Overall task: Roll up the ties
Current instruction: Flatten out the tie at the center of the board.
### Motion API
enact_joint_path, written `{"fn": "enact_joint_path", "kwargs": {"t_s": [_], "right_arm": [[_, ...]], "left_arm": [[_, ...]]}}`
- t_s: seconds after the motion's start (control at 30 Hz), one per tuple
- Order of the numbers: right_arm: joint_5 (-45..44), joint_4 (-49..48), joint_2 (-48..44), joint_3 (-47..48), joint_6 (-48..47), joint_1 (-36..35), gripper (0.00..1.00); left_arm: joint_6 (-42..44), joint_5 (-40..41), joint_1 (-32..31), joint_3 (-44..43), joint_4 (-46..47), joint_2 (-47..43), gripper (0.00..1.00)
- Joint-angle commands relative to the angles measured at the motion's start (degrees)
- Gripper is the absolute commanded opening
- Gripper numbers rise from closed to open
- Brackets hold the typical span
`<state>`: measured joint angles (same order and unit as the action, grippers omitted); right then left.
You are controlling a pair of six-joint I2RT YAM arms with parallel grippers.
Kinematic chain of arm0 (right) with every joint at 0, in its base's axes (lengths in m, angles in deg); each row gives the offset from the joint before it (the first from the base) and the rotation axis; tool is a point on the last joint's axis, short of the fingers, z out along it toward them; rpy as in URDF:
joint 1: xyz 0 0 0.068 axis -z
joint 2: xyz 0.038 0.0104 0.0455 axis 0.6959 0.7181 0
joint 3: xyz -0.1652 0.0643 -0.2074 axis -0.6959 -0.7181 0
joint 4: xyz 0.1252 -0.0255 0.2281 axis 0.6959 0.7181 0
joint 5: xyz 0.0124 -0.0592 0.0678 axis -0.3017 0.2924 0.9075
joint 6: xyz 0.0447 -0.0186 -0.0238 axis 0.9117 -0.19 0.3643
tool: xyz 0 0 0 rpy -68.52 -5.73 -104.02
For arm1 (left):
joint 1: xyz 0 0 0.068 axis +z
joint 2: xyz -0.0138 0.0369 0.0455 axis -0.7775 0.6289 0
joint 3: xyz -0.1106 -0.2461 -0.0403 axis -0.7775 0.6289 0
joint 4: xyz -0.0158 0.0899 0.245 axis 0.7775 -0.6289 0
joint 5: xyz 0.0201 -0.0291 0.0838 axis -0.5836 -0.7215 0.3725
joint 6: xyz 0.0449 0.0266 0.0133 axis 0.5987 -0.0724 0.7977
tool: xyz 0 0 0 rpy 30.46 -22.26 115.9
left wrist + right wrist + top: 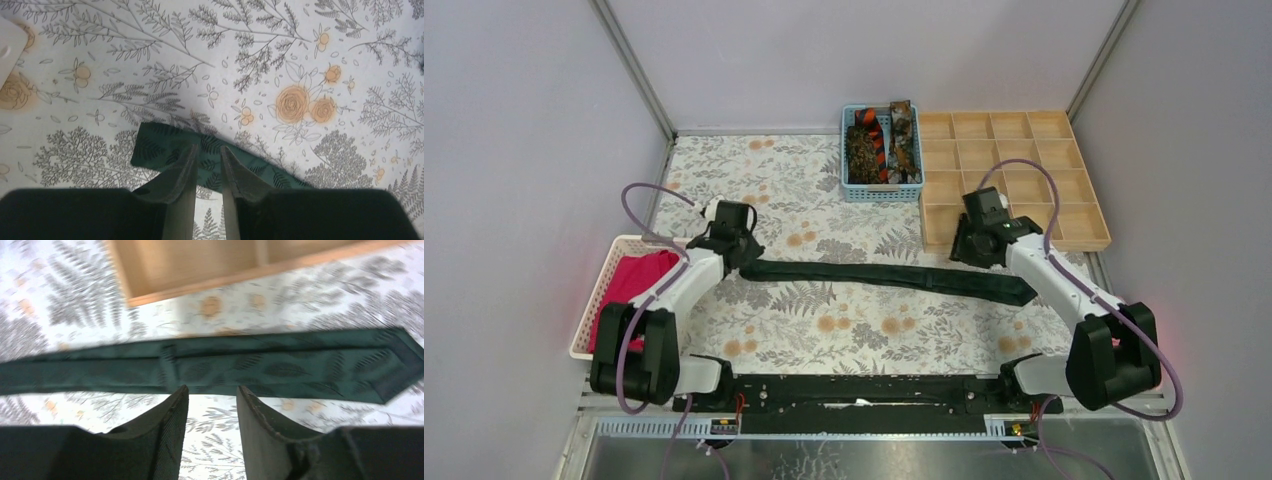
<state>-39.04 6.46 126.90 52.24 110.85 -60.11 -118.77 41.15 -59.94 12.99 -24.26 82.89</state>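
Note:
A leaf-patterned black-green tie (894,275) lies flat and straight across the middle of the table, narrow end left, pointed wide end right. My left gripper (742,256) is open just over the narrow end. In the left wrist view the tie (160,145) lies under and between the slightly parted fingertips (189,152). My right gripper (969,250) is open and empty, near the wide part. In the right wrist view the tie (280,367) lies just beyond the gripper (212,388). A mottled brown tie (861,152) and an orange-and-black striped tie (880,145) sit in a blue basket (845,150).
A wooden tray of square compartments (1014,170) stands at the back right; its near corner shows in the right wrist view (200,287). A white basket (594,305) holding a magenta cloth (629,285) sits at the left edge. The tablecloth has a floral print.

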Motion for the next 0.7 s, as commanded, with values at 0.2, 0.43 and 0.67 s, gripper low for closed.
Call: {"fn": "enact_joint_path", "kwargs": {"t_s": [0.2,0.43,0.67], "right_arm": [[9.1,-7.0,8.8,6.9,-4.4,-11.2,0.34],[8.7,-6.6,10.5,7.0,-5.0,-11.9,0.27],[8.8,-7.7,11.9,6.0,-4.0,-12.0,0.26]], "left_arm": [[1.9,0.1,0.6,-9.7,3.8,11.4,0.18],[2.9,0.1,-0.5,-8.4,3.5,14.9,0.02],[2.3,-1.0,-2.5,-0.2,5.7,14.7,0.0]]}}
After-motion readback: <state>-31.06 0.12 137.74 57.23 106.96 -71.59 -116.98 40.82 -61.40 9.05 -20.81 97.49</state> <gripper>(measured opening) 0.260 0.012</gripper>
